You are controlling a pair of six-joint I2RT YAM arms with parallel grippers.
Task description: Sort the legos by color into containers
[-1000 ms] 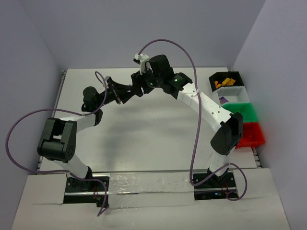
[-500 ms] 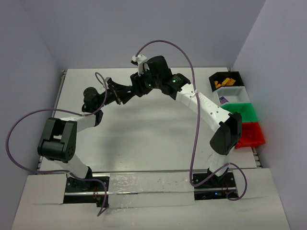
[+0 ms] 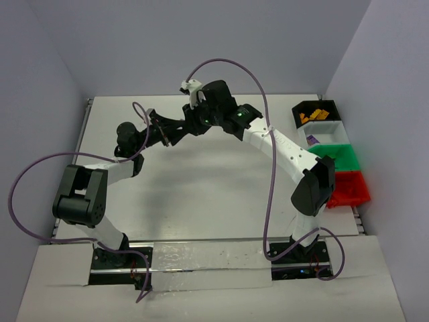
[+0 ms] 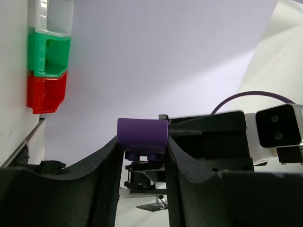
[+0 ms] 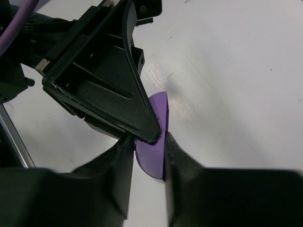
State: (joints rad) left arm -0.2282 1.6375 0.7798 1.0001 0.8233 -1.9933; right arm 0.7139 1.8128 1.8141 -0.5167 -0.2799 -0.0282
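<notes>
Looking down on a pale worktop [image 3: 201, 194] with a row of containers [image 3: 348, 161] along its right edge: black, white, green, red. Meeting with both arms above the far middle, well apart from that row. Pinching a purple brick [image 4: 142, 132] at the fingertips of the left tool [image 4: 142, 146]. Flanking the same brick with the right tool [image 5: 147, 150], narrow, one finger [image 5: 182, 165] against it; cannot tell whether gripped from both sides.

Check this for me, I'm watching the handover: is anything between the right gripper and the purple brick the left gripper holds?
Nothing visible. The right gripper flanks the purple brick on both sides; only the left gripper, pinching it, sits alongside.
</notes>
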